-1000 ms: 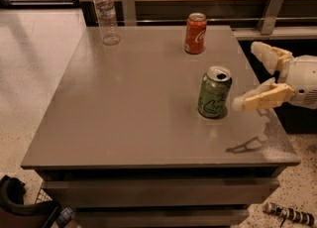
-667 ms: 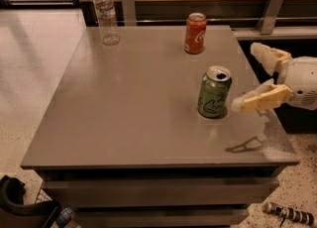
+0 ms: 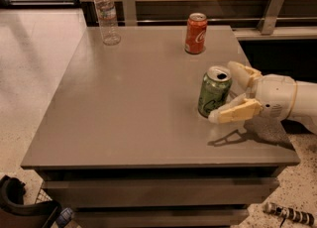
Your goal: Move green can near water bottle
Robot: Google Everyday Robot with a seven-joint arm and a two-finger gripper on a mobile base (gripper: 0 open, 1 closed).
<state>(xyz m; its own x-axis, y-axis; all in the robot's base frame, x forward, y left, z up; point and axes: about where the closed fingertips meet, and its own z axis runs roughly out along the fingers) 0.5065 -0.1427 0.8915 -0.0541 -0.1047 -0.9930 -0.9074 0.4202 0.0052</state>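
Near the right edge of the grey bench [image 3: 124,118], the claw [image 3: 223,92] reaches in from the right, its fingers spread on either side of the upright green can [image 3: 213,93]. Farther back stands a red cola can [image 3: 195,33]. The water bottle [image 3: 107,15] stands at the far left corner, well apart.

The white arm [image 3: 297,98] behind the beige two-finger gripper [image 3: 221,92], at the right side of the grey table [image 3: 124,113], is cut off by the right edge. Its near finger [image 3: 235,112] hides the low right part of the green aluminium soda can [image 3: 210,93]; whether they touch cannot be told. The label of the clear plastic water bottle [image 3: 107,14] is too small to read.
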